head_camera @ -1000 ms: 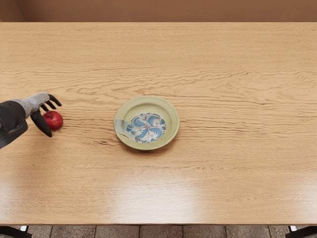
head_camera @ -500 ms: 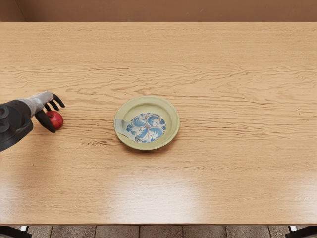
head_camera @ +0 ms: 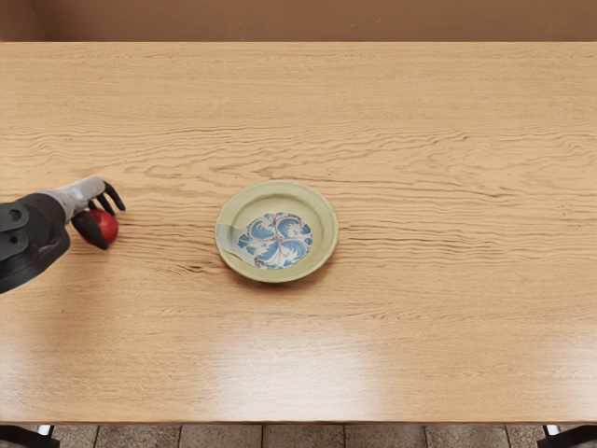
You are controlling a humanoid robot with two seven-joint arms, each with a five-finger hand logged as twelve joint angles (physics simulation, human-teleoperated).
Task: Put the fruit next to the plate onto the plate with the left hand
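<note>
A small red apple (head_camera: 108, 227) sits on the wooden table at the far left, well left of the plate (head_camera: 321, 213). The plate is pale green with a blue and white pattern in its middle, and nothing lies on it. My left hand (head_camera: 101, 216) comes in from the left edge and wraps the apple. Its dark thumb (head_camera: 89, 230) covers the fruit's near left side, and the fingers (head_camera: 110, 199) curl over its far side. Only the apple's right part shows. The right arm is out of view.
The tabletop (head_camera: 420, 308) is bare wood between the apple and the plate. A brown wall runs along the far edge. Floor tiles show past the near edge.
The left hand has drawn in around the apple: the thumb now hides more of the fruit and the fingers have curled closer. The apple has barely shifted and the plate has not moved.
</note>
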